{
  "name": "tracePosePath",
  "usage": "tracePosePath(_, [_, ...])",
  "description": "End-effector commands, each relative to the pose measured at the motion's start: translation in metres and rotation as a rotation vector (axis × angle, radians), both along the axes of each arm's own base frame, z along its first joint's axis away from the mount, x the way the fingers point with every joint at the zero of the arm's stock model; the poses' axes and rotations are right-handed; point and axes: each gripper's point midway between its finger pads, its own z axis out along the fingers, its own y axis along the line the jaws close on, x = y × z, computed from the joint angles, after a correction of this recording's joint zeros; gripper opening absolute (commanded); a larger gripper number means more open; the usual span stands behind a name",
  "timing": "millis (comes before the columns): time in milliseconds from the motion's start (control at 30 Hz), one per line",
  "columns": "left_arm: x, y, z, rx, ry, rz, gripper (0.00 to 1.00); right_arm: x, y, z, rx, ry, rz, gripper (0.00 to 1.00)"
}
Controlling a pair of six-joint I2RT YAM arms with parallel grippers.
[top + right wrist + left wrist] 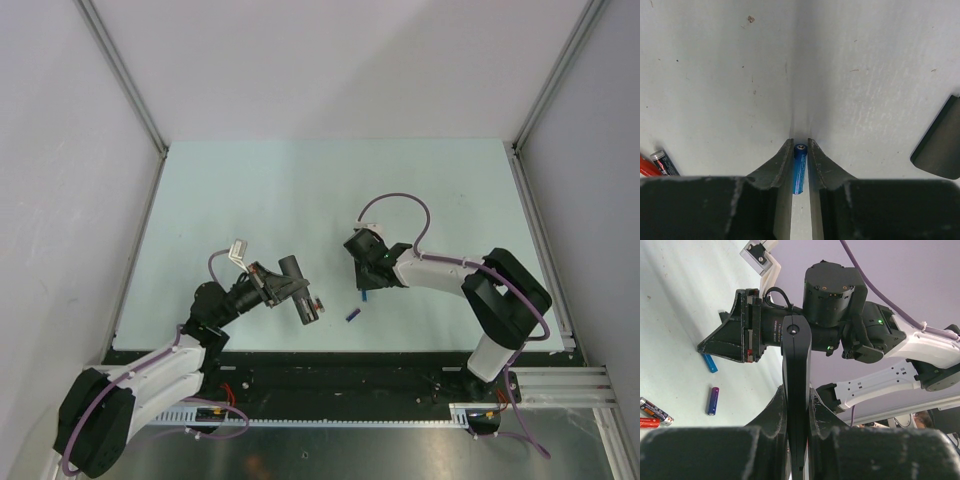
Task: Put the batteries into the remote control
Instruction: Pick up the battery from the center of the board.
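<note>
My left gripper is shut on the remote control, a slim black bar. In the left wrist view the remote stands on edge between the fingers. My right gripper is down at the table, its jaws closing on a blue battery, which also shows in the top view and the left wrist view. A blue-purple battery lies loose close by. A black-and-silver battery and a red one lie together on the table.
The pale table mat is bounded by grey walls on three sides and a black rail at the near edge. In the right wrist view the black-and-silver battery lies at the left and a dark shape stands at the right edge.
</note>
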Motion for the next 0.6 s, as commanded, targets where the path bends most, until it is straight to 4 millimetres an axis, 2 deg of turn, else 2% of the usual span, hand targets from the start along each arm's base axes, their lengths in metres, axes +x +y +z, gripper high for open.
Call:
tracePosePath(0, [-0.004,0.001,0.004,-0.004,-0.046,-0.018,0.0,-0.001,0.003,0.003,-0.003,0.013,0.012,0.17])
tracePosePath(133, [-0.004,0.0,0.004,-0.004,-0.046,-0.019,0.0,-0.002,0.002,0.004,-0.008,0.018,0.014,0.12])
tracePosePath(200, [-0.004,0.0,0.003,-0.003,-0.043,-0.018,0.0,-0.002,0.001,0.006,-0.006,0.017,0.012,0.05])
tracePosePath(300, [-0.003,0.0,0.003,-0.001,-0.041,-0.016,0.0,0.0,0.0,0.009,-0.009,0.006,0.012,0.0])
tracePosePath(433, [-0.003,0.0,0.003,-0.001,-0.038,-0.018,0.0,0.001,-0.002,0.011,-0.01,0.005,0.012,0.0])
tracePosePath(500, [-0.001,0.0,0.003,-0.002,-0.035,-0.009,0.0,0.003,-0.002,0.019,-0.001,-0.015,0.018,0.0])
tracePosePath(567, [0.002,0.0,0.005,-0.008,-0.03,0.0,0.0,0.009,0.001,0.046,0.041,-0.078,0.019,0.0])
